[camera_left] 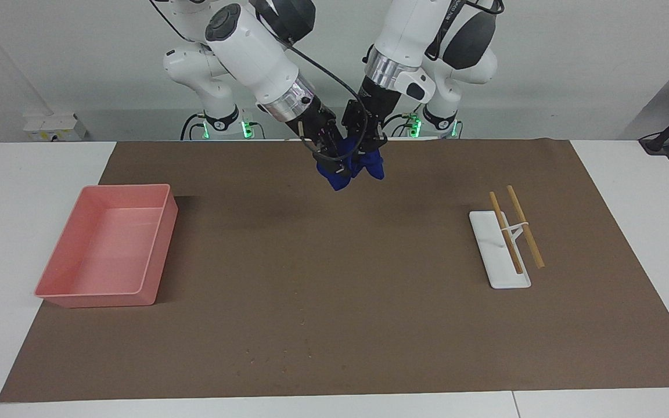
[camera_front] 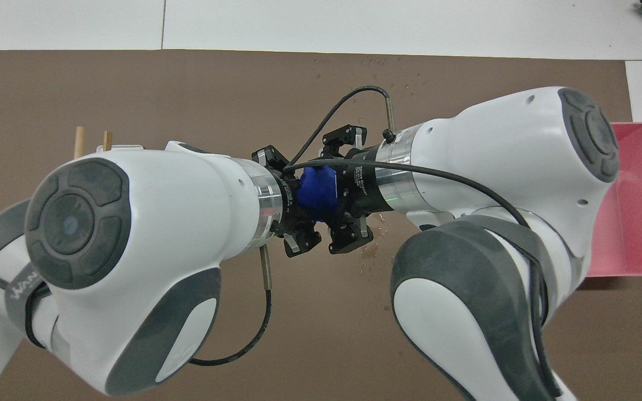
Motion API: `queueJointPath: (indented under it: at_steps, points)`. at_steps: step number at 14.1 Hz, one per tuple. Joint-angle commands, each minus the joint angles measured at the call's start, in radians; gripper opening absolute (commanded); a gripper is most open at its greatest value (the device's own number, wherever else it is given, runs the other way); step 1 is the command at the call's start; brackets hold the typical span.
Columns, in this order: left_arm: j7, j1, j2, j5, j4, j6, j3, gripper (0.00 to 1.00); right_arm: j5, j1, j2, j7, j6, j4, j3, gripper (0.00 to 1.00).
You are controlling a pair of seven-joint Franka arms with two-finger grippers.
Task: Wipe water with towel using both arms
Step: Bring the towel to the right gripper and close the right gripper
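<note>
The towel (camera_left: 363, 168) is a small royal-blue wad hanging in the air over the brown mat (camera_left: 334, 290), squeezed between both grippers. My left gripper (camera_left: 370, 155) is shut on its upper part. My right gripper (camera_left: 336, 164) presses into the towel from the right arm's end. From overhead, the towel (camera_front: 315, 192) shows only as a blue lump between the left gripper (camera_front: 300, 205) and the right gripper (camera_front: 336, 196). Water (camera_front: 370, 253) lies in small wet spots on the mat under the right wrist. More water drops (camera_front: 379, 60) dot the mat's edge farthest from the robots.
A pink tray (camera_left: 160, 244) stands on the mat toward the right arm's end. A white holder (camera_left: 494, 267) with two wooden sticks (camera_left: 525, 226) lies toward the left arm's end. The slimmer white lower parts of my two arms stand on green-lit bases (camera_left: 218, 119).
</note>
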Motion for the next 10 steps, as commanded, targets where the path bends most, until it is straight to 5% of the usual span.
queueJointPath:
  at_steps: [1,8,9,10]
  points:
    - [-0.021,-0.007,-0.005,-0.001,0.018,0.016,0.011,0.0,0.001,-0.009,0.001,-0.03,-0.012,0.004,0.002,0.0]
    - [-0.006,-0.008,-0.007,0.017,0.015,0.013,0.011,0.0,-0.004,-0.022,-0.007,-0.09,-0.012,0.013,-0.006,0.0]
    - [-0.005,-0.01,-0.007,0.029,0.014,0.013,0.011,0.15,-0.004,-0.026,-0.007,-0.095,-0.009,0.014,-0.007,0.0]
    - [0.0,-0.013,-0.007,0.032,0.012,0.01,0.011,0.8,-0.01,-0.035,-0.005,-0.096,-0.006,0.016,-0.007,0.0]
